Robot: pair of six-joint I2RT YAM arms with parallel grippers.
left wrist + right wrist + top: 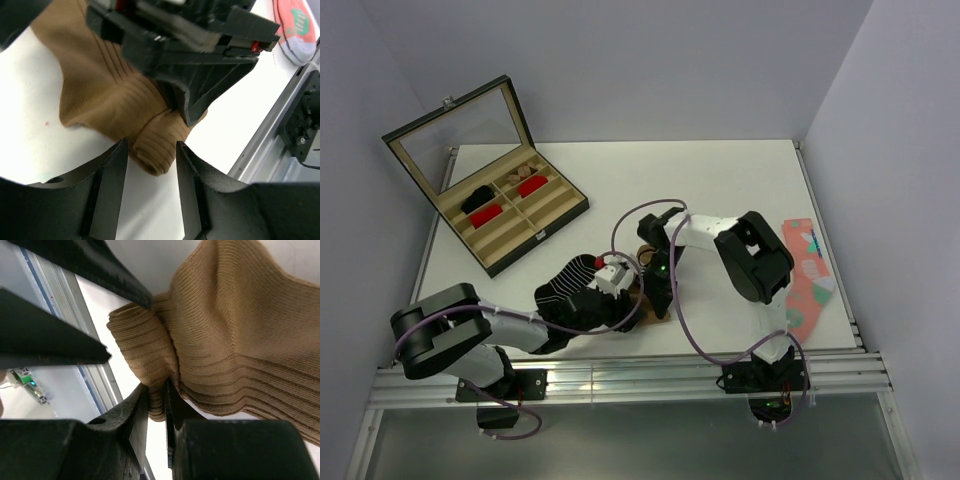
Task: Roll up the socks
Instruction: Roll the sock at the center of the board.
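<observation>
Position of the rolled end relative to the left jaws is what matters here. The tan sock [100,95] lies on the white tabletop [720,180] near its front edge, where both arms meet. One end is curled into a short, thick roll. In the left wrist view that roll pokes straight into the gap of the left gripper [151,150], whose jaws stand spread on either side of it, close to the fabric but not squeezing it. The roll's long axis runs roughly along the fingers, towards the wrist, while the flat remainder of the sock stretches away from the gripper (up and to the left in that view).

The right gripper [156,390] comes in from the opposite side, its jaws pressed nearly together and pinching a fold of ribbed fabric just behind the roll. So the right arm is holding the sock and the left is placed to take it. Closing the left jaws across the roll looks like the natural next step, though a grip near the tip could let the turn slip loose.

The black striped sock [570,272] lies just left of the meeting point, partly under the left arm, and I cannot tell whether it is caught into the roll.
</observation>
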